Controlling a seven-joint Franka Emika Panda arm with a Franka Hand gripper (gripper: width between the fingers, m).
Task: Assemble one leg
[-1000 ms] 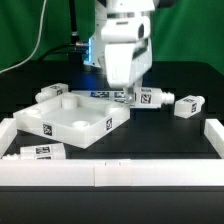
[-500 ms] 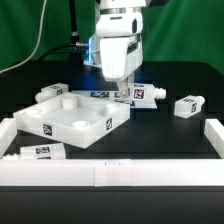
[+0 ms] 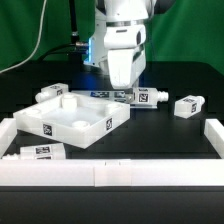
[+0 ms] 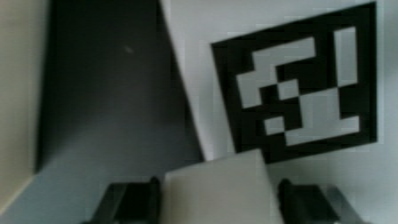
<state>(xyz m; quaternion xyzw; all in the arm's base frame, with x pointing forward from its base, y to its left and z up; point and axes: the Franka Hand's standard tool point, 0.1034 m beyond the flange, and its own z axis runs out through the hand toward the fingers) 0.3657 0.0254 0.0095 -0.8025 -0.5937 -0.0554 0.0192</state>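
Hand (image 4: pixel 217 203) clamped on the leg (image 3: pixel 152 98), tabletop (image 3: pixel 70 133) just beside, spare leg (image 3: pixel 188 105) near.

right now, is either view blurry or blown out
Wrist view: only slightly soft, so close up the black-and-white tag has clear, readable edges and the hand shows only as dark blobs. Exterior view: fairly sharp but coarse; the white arm looks slightly washed out against the dark table, with no obvious motion blur.

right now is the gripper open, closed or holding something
Gripper: closed on a leg, with the jaws against both its sides.
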